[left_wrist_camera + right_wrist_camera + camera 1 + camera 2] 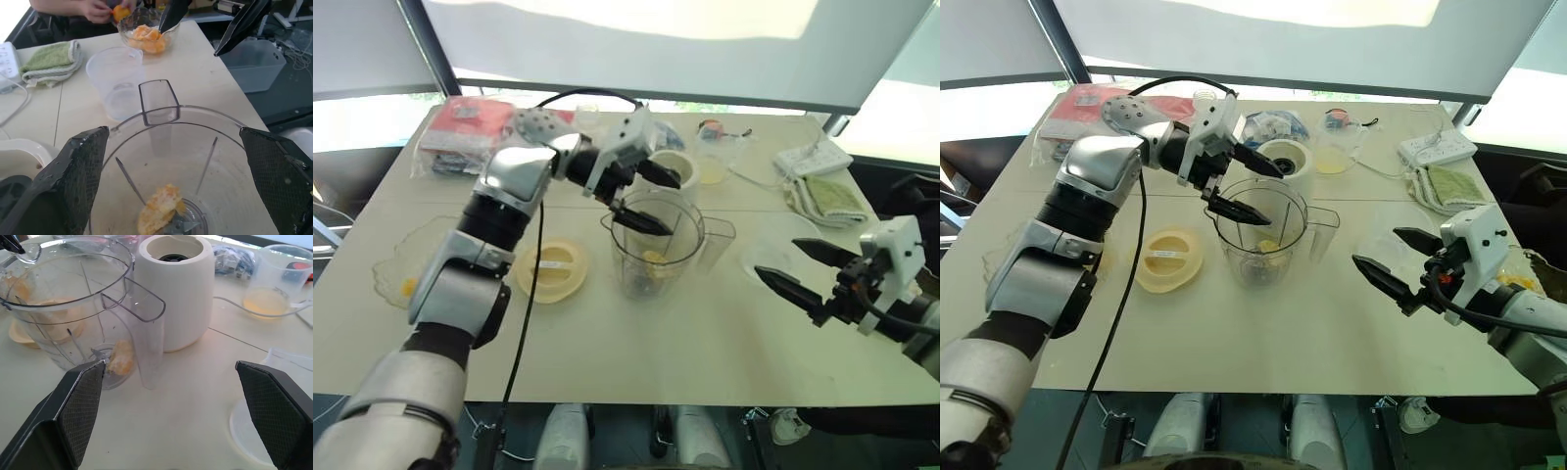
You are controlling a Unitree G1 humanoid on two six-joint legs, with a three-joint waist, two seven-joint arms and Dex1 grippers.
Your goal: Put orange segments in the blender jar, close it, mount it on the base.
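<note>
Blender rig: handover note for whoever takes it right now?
Left gripper: open, empty, over the jar mouth.
Right gripper: open, empty, hanging to the right of the jar, near the dish of segments.
Jar: upright mid-table, uncovered, one segment at the blades.
Base: behind the jar, socket bare.
Lid: flat on the table, left of the jar.
A person's hand is at the dish.
Done: one segment in.
Left: any more segments, lid on, jar onto base.

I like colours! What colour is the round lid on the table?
Pale yellow; the lid shows best in the left eye view.
</note>
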